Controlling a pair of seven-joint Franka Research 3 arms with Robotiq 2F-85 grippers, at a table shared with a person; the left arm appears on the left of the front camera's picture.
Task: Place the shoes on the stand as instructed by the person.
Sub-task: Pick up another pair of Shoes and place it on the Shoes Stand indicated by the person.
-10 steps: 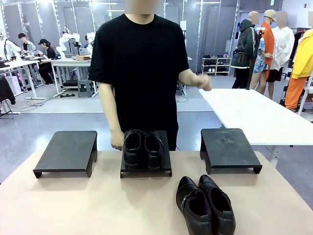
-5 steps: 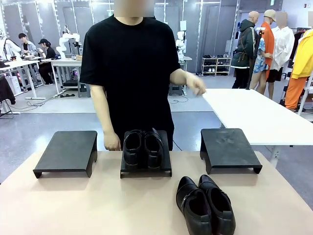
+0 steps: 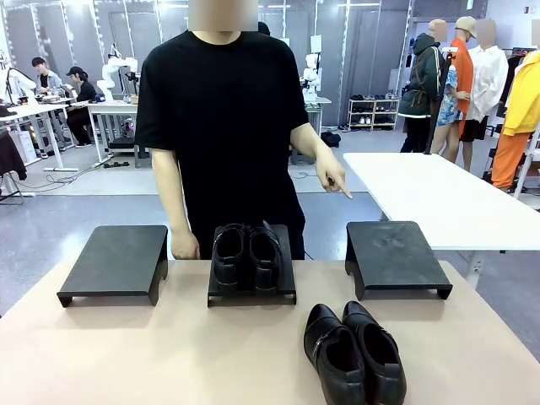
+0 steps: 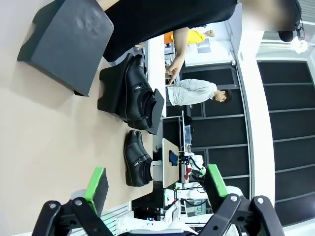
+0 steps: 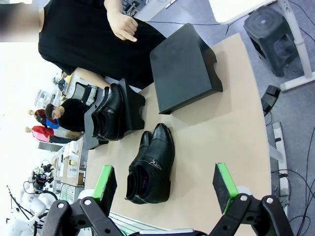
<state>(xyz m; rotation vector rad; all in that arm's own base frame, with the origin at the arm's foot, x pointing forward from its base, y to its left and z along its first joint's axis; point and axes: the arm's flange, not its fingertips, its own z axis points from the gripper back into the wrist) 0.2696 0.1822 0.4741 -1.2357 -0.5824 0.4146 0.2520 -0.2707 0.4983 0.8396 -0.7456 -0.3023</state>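
Observation:
One pair of glossy black shoes (image 3: pixel 246 255) sits on the middle stand (image 3: pixel 287 283). The other pair (image 3: pixel 354 353) lies on the table in front of the empty right stand (image 3: pixel 395 256). The person (image 3: pixel 224 126) stands behind the table, one hand (image 3: pixel 335 179) pointing a finger down toward the right stand. In the left wrist view my left gripper (image 4: pixel 156 183) is open and holds nothing, with both pairs (image 4: pixel 135 91) (image 4: pixel 137 158) ahead of it. The right gripper (image 5: pixel 164 185) hangs open short of the loose pair (image 5: pixel 150 164); the right stand (image 5: pixel 184 69) lies beyond.
An empty left stand (image 3: pixel 116 261) sits at the table's far left. A white table (image 3: pixel 439 198) stands behind on the right, with a dark stool (image 5: pixel 268 29) under it. Bare tan tabletop (image 3: pixel 169 354) stretches across the front left.
The person's raised hand has come down and now points a finger toward the right stand. The person has shifted slightly to the left. Shoes and stands have not moved.

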